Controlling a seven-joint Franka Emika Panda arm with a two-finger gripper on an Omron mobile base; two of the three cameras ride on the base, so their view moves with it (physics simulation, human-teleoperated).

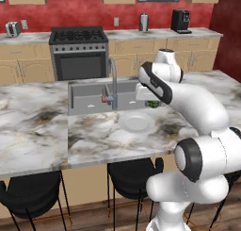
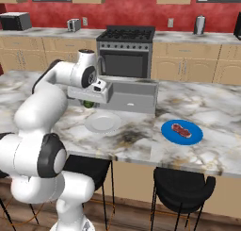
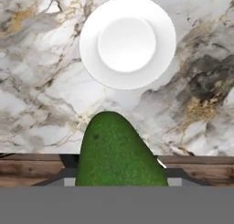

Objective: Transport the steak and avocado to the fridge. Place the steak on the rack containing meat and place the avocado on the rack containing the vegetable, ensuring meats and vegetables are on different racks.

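My gripper (image 3: 121, 179) is shut on the avocado (image 3: 119, 150), a dark green bumpy fruit that hangs high above the marble island counter. From the base views the avocado (image 1: 152, 103) (image 2: 88, 103) peeks out under the hand, between the sink and an empty white plate (image 3: 128, 42). The steak (image 2: 182, 129), a reddish slab, lies on a blue plate (image 2: 167, 136) further right on the counter, well apart from the gripper. The fridge and its racks are out of view.
A sink (image 1: 89, 95) with a tall faucet (image 1: 113, 81) is set into the counter just behind the hand. The white plate (image 1: 136, 122) (image 2: 102, 122) lies just in front of the sink. Black stools (image 2: 181, 190) stand below. A stove (image 1: 78, 53) is on the far wall.
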